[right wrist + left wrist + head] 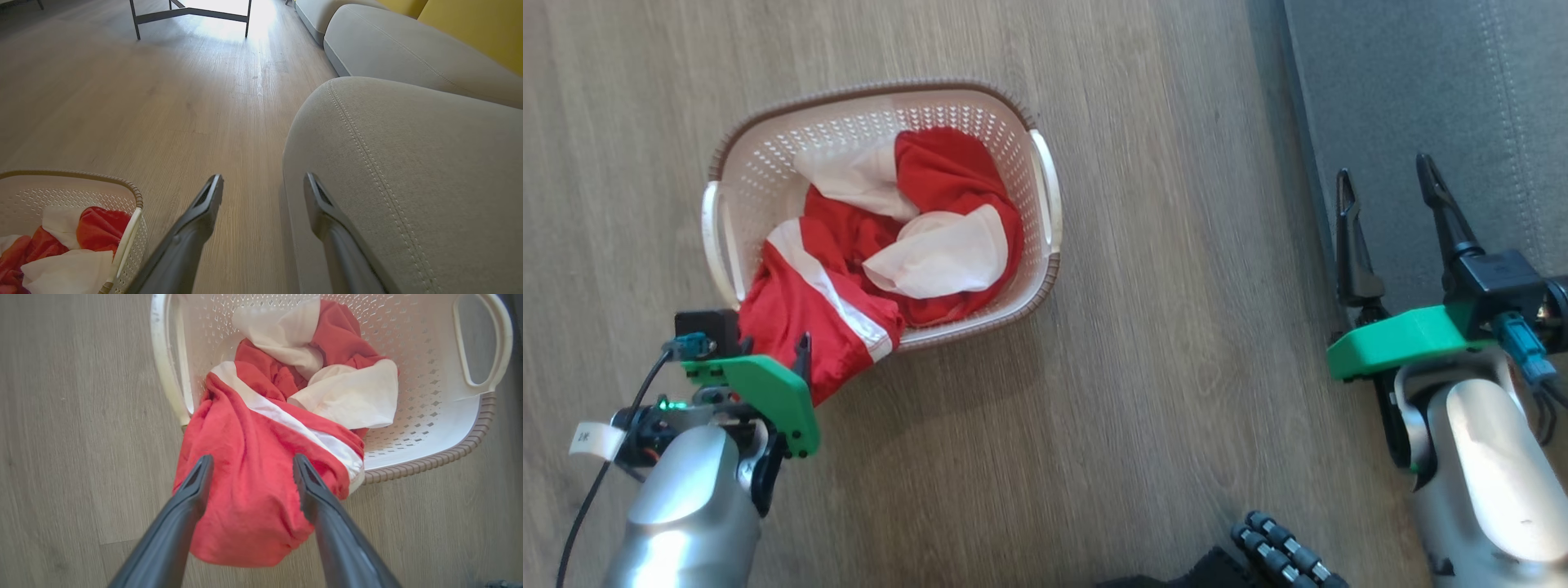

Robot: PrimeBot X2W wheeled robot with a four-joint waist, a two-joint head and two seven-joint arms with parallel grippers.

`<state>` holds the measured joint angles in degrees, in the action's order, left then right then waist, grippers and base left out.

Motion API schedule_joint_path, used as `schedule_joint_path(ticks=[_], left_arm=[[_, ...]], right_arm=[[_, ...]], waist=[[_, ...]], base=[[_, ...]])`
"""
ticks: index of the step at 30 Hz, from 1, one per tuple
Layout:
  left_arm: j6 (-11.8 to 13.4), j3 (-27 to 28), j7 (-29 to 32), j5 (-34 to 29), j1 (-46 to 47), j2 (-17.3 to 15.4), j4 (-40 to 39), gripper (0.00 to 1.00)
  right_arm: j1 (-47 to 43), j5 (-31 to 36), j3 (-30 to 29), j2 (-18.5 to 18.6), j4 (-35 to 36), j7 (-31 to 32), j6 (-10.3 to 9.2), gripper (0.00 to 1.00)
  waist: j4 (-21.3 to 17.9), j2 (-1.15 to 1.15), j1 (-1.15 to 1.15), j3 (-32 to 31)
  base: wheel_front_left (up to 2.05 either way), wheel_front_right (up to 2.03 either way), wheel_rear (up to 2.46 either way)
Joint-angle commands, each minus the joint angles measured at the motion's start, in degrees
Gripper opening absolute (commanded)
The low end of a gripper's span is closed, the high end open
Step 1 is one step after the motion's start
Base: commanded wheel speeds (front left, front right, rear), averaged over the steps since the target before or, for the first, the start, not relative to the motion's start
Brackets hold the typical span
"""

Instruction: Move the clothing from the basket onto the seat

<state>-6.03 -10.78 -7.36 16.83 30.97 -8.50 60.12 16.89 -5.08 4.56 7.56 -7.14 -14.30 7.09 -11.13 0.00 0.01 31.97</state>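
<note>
The white perforated basket with a brown rim stands on the wooden floor, with the red and white clothing piled in it. A red fold spills over the basket's near left corner. My left gripper is at that fold. In the left wrist view it is open, its fingers straddling the bulging red clothing outside the basket rim. My right gripper stands open and empty over the left edge of the grey seat. The right wrist view shows the right gripper, seat, basket and clothing.
Bare wooden floor lies between basket and seat. A second grey cushion and a yellow backrest sit beyond the seat. Dark metal table legs stand far off. My black base shows at the bottom edge.
</note>
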Motion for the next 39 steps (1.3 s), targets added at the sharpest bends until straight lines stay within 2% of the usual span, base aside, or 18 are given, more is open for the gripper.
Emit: schedule_joint_path(ticks=[1,11,25,26,27,28,29,39], left_arm=[[-0.01,1.21,0.0,0.46,0.68,-1.89,0.18,1.0],[-0.46,0.06,1.18,0.96,3.13,-1.89,3.93,1.0],[0.19,-3.36,2.17,-0.79,5.84,-2.22,7.95,0.99],[0.12,-3.55,2.0,-0.81,5.9,-2.14,8.07,0.56],[0.04,-3.75,1.85,-0.81,5.94,-2.04,8.19,0.44],[-0.07,-4.03,1.7,-0.88,5.99,-1.96,8.28,0.15],[-0.21,-4.31,1.4,-0.92,6.04,-1.87,8.29,0.0],[-1.08,-5.69,-0.28,0.21,7.04,-1.32,8.51,0.0]], right_arm=[[0.21,0.26,0.62,-0.05,1.94,-0.7,0.4,1.0],[1.02,0.2,0.53,-0.79,2.12,-0.7,0.4,1.0],[2.24,-0.27,1.27,-0.95,2.23,-0.7,0.4,1.0],[2.25,-0.28,1.27,-0.95,2.23,-0.7,0.4,1.0],[2.23,-0.29,1.26,-0.96,2.22,-0.7,0.4,1.0],[2.22,-0.32,1.24,-0.96,2.2,-0.7,0.4,1.0],[2.22,-0.36,1.21,-0.95,2.13,-0.7,0.4,1.0],[2.09,-1.06,0.98,-0.99,1.31,-0.7,0.4,1.0]], waist=[[-0.53,0.0,-0.01,0.79],[-0.89,0.0,-0.01,2.77],[-1.23,0.0,-0.01,5.2],[-1.25,0.0,-0.01,5.25],[-1.27,0.0,-0.01,5.27],[-1.27,0.0,-0.01,5.28],[-1.28,0.0,-0.01,5.28],[-0.63,0.0,-0.01,3.55]], base=[[0.0,0.0,0.0],[0.0,0.0,0.0],[0.0,0.0,0.0],[0.0,0.0,0.0],[0.0,0.0,0.0],[0.0,0.0,0.0],[0.0,0.0,0.0],[0.0,0.0,0.0]])
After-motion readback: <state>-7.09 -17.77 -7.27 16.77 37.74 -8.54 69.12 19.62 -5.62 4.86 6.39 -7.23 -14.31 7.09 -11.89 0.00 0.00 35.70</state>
